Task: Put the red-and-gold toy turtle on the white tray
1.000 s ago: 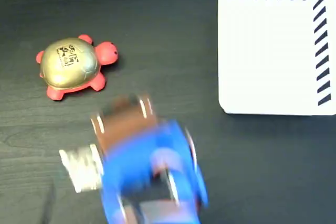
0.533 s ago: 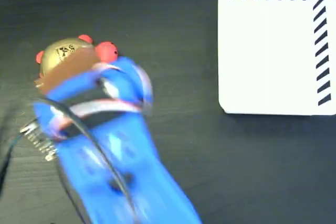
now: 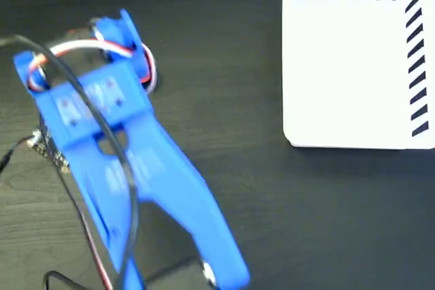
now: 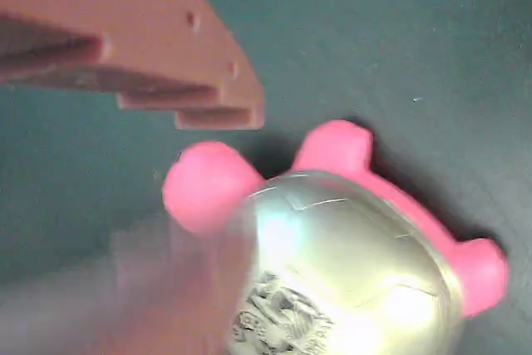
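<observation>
Compared with half a second ago, we see that the blue plastic arm (image 3: 129, 161) has swung further up and to the left in the fixed view, and it now covers the spot on the dark wood-grain table (image 3: 224, 66) where the toy sat. A second ago the arm was low in the picture and the whole turtle lay in plain sight; now, in the fixed view, we cannot make out the turtle beneath the arm's head, its white, red and black wires (image 3: 88, 49) and its black cable (image 3: 109, 140). The large flat white square tray with black diagonal stripes along two edges (image 3: 353, 66) lies at the upper right exactly as before, well apart from the arm, with nothing on it.

In the wrist view we find the small red-and-gold toy turtle (image 4: 332, 263) directly under the camera, resting on the dark table. Its shiny gold domed shell fills the lower middle, with part of a black-and-white code sticker at the bottom edge. The rounded coral head points left, and two coral feet show, one above the shell and one at the right.

The gripper (image 4: 195, 205) stands open over the turtle: one brown finger (image 4: 150, 47) is sharp at upper left, the other is a motion blur at lower left, and it holds nothing.
</observation>
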